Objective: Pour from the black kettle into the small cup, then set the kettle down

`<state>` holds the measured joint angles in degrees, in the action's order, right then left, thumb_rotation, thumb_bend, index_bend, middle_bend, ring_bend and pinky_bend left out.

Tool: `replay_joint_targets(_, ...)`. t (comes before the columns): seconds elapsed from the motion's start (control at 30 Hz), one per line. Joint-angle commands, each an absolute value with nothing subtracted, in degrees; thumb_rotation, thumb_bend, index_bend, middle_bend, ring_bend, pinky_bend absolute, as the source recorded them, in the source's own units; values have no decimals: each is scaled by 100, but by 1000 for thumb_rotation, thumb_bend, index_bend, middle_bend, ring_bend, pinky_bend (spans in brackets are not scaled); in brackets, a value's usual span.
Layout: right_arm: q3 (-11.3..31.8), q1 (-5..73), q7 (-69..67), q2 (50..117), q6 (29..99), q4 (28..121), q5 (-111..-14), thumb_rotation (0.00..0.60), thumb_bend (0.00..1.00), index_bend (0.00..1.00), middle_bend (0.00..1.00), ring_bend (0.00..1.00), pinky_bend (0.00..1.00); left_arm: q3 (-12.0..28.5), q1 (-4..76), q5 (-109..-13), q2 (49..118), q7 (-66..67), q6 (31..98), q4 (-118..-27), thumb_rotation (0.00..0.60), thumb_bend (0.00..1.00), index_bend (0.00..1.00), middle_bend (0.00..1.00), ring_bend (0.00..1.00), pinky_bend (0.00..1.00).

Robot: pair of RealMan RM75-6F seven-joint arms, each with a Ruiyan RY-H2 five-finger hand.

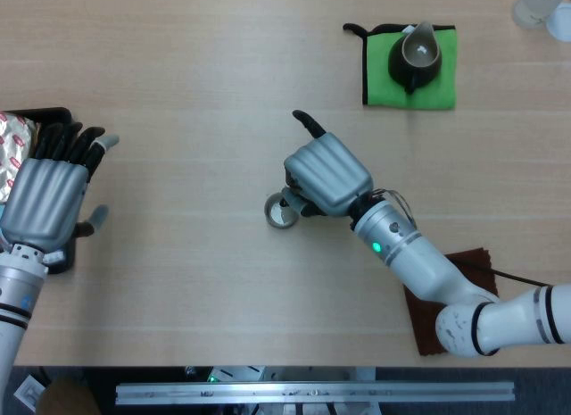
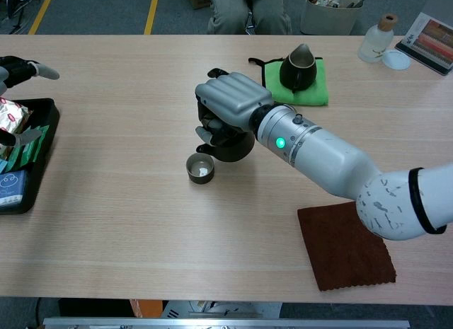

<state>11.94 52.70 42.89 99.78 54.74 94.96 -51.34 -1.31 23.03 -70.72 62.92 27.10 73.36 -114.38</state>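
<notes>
Silver-grey casing covers the back of the right hand [image 2: 230,110], which is seen at the centre of both views with its dark fingers curled down around a black kettle [image 2: 230,148]. The kettle is gripped from above and is largely hidden beneath the hand; only part of its dark body shows in the chest view, just beside the small cup [image 2: 200,168]. In the head view the cup [image 1: 282,211] is seen just left of the hand's lower edge, and whether kettle and cup touch cannot be told. A pale patch is visible inside the cup. One dark finger is seen pointing toward the upper left of the head view.

At the left edge of the head view the left hand [image 1: 49,187] is held with its fingers extended and slightly apart, nothing being held in it. It lies over a black tray [image 2: 32,180] holding packets.

Toward the upper right of the frame a second dark kettle [image 2: 298,68] is seen standing on a green cloth [image 2: 318,88]. A brown cloth [image 2: 347,247] lies at the lower right, partly under the right forearm. A bottle [image 2: 376,39] stands at the upper right corner.
</notes>
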Motion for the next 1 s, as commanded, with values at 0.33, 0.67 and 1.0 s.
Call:
replay_joint_targets(0.33,1093,5664,4674,10084,5446,9317,-4731,600,470,1000,1000,966,30,-88,2194,-7113,6242,2605,7315,-11430,600,271,142,135,90,89)
replay_joint_targets(0.67,969,5936,5003,10029,5451,9263,-4509,600,470,1000,1000,966,30,-76,2109,-7167,6229,2554,7300,-11425,600,271,142,135,90,89)
replay_joint_targets(1.0,891,6157,5227,9996,5500,9226,-4307,600,470,1000,1000,966,30,-39,2064,-7189,6247,2577,7284,-11429,600,271,142,134,90,89)
